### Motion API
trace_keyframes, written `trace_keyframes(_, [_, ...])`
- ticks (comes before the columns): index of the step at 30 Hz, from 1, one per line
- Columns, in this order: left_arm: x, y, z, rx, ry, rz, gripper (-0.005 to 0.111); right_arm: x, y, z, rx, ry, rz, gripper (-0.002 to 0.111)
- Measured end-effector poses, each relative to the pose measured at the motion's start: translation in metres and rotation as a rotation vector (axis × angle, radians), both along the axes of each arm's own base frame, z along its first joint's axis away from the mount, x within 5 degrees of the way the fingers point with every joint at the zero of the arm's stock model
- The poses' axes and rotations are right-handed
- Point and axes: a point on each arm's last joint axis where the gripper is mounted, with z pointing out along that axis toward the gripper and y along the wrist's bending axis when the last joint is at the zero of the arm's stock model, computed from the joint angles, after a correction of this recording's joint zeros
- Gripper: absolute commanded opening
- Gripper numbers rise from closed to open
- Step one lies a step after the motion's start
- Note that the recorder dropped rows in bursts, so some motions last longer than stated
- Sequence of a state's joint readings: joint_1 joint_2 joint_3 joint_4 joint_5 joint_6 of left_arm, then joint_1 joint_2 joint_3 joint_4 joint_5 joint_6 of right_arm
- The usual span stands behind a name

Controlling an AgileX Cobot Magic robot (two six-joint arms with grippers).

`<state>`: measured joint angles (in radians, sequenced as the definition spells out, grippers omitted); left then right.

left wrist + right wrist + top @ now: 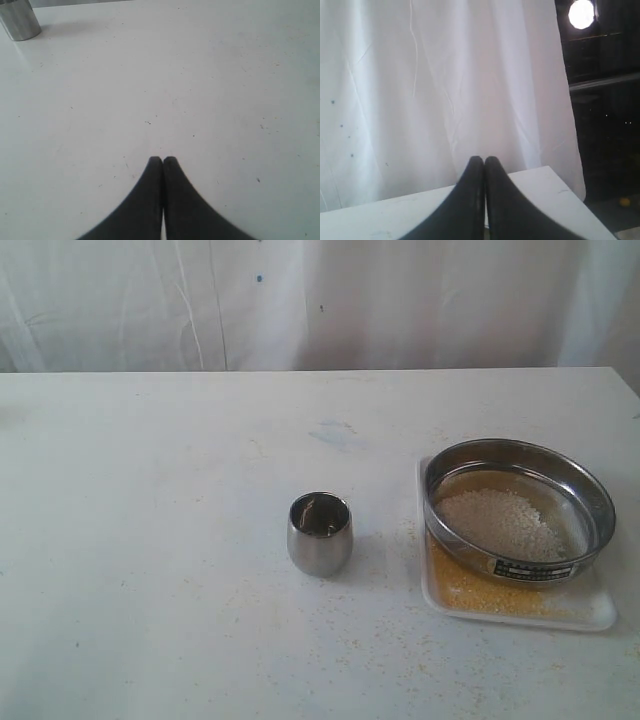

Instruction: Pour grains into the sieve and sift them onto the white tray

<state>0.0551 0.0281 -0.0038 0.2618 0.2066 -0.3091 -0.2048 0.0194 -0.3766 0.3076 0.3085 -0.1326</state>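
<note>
The steel sieve (pixel 590 502) rests on the white tray (pixel 598 614) at the right of the table. Whitish coarse grains (pixel 500 522) lie heaped on its mesh, and fine golden-yellow grains (pixel 470 590) cover the tray below it. Neither arm shows in the exterior view. My left gripper (pixel 163 159) is shut and empty over bare table, far from the tray. My right gripper (pixel 484 159) is shut and empty too, pointing at the curtain beyond the table's edge.
A small rounded steel cup (pixel 320 533) stands upright at the table's middle; it also shows as the cup (pixel 20 21) at a corner of the left wrist view. Stray grains (pixel 350 640) dot the table near the tray. A white curtain (pixel 300 300) hangs behind.
</note>
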Motion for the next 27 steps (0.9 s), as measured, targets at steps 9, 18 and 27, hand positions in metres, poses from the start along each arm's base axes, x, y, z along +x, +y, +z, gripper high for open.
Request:
trace_keyframes(9, [0.000, 0.000, 0.000, 0.000, 0.000, 0.000, 0.000, -0.001, 0.002, -0.007, 0.001, 0.063, 0.021, 0.000])
trace_keyframes(18, [0.000, 0.000, 0.000, 0.000, 0.000, 0.000, 0.000, 0.023, -0.013, -0.064, -0.323, 0.021, -0.145, 0.000])
trace_keyframes(27, [0.000, 0.000, 0.000, 0.000, 0.000, 0.000, 0.000, 0.029, -0.016, -0.107, -0.265, 0.257, -0.117, 0.000])
